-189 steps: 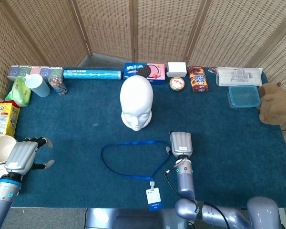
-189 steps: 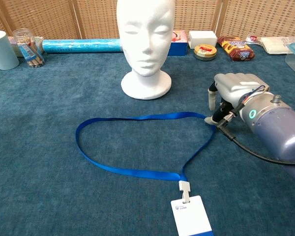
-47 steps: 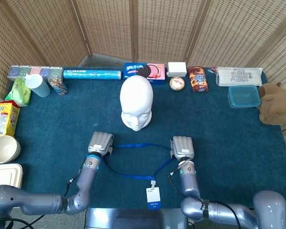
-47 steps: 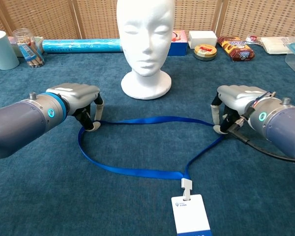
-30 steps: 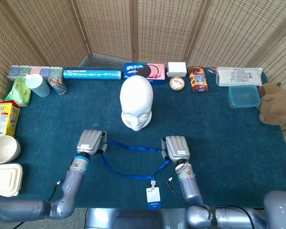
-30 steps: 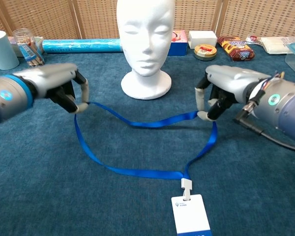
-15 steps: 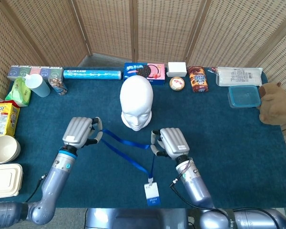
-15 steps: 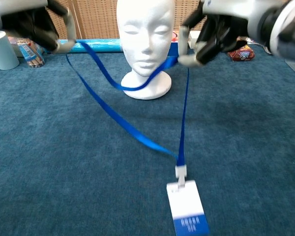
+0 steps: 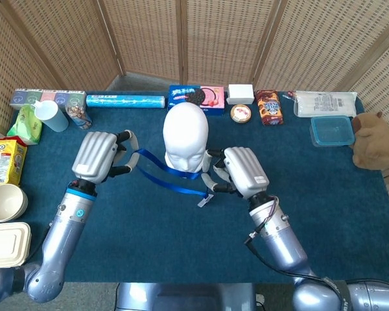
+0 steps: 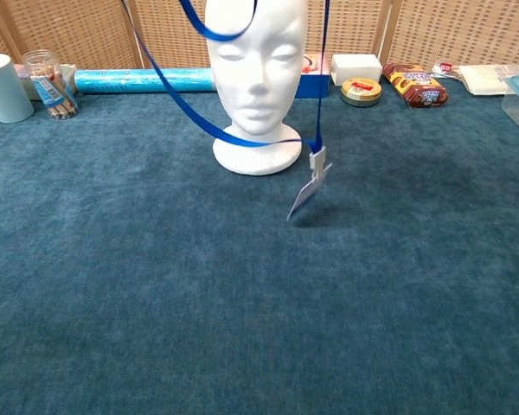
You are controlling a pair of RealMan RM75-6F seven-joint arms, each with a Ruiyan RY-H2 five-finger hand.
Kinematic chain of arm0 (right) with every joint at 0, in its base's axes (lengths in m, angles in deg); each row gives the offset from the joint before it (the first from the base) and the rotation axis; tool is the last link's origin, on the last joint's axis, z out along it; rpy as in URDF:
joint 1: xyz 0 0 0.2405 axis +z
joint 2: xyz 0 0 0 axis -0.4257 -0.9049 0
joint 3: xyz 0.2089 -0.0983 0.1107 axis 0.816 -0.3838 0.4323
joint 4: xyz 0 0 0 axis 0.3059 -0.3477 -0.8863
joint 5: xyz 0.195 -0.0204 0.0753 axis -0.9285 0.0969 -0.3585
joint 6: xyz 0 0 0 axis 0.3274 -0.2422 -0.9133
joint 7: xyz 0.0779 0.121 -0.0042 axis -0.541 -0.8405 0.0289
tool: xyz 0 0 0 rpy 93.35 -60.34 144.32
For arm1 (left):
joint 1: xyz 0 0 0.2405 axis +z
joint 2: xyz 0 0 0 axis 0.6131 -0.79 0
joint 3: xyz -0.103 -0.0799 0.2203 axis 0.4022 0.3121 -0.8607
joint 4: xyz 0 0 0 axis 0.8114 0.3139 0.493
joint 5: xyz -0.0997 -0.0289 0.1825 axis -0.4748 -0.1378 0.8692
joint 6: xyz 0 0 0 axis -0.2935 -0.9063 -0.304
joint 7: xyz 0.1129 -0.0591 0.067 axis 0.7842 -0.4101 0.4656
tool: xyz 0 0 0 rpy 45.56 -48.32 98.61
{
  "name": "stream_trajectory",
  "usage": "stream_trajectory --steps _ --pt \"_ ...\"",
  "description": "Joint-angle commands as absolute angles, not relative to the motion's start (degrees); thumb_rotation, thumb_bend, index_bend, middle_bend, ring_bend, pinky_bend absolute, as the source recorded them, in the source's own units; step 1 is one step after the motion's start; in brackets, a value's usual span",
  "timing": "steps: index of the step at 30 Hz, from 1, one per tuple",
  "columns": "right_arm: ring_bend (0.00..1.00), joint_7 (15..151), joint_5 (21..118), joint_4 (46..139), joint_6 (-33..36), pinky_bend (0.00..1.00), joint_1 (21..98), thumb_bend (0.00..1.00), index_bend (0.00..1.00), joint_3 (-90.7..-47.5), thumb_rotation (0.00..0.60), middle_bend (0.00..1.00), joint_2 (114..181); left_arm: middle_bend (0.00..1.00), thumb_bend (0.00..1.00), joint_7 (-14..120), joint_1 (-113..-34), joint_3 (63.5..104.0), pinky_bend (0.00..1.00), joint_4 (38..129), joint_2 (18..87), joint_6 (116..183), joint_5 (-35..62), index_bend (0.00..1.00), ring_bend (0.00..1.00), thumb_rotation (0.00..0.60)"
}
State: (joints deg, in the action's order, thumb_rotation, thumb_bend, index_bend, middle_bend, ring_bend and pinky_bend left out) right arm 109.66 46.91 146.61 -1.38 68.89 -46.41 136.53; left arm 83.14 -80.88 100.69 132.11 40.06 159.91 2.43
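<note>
The blue lanyard is held up in front of the white foam head, clear of the bench. One side of its loop is pinched by the left hand, the other by the right hand, with fingers curled onto the ribbon. The hands are shown only in the head view. In the chest view, the badge is seen dangling tilted just beside the head's base, above the carpet.

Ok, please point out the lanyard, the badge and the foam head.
lanyard (image 9: 161, 176), head view, on the lower strap
badge (image 10: 304, 198), chest view, on the card face
foam head (image 10: 258, 65), chest view, on the nose
</note>
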Motion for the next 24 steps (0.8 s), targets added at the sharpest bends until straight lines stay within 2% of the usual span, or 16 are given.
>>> stream_trajectory --steps 1,10,24 --pt "1.00 106.9 44.4 145.2 0.7 1.00 70.6 0.46 0.64 -44.6 0.600 1.00 134.9 1.00 0.47 82.7 -81.7 102.2 1.00 131.7 39.2 160.4 1.1 0.64 1.00 0.566" --pt "1.00 102.2 40.1 139.7 3.8 1.00 75.1 0.46 0.64 -42.7 0.600 1.00 133.5 1.00 0.47 81.5 -84.8 105.7 1.00 127.4 37.9 158.7 -5.2 0.64 1.00 0.566" --pt "1.00 99.5 32.6 129.7 6.1 1.00 82.1 0.46 0.64 -42.4 0.600 1.00 133.5 1.00 0.47 79.6 -91.0 107.4 1.00 116.7 40.4 154.4 -12.6 0.64 1.00 0.562"
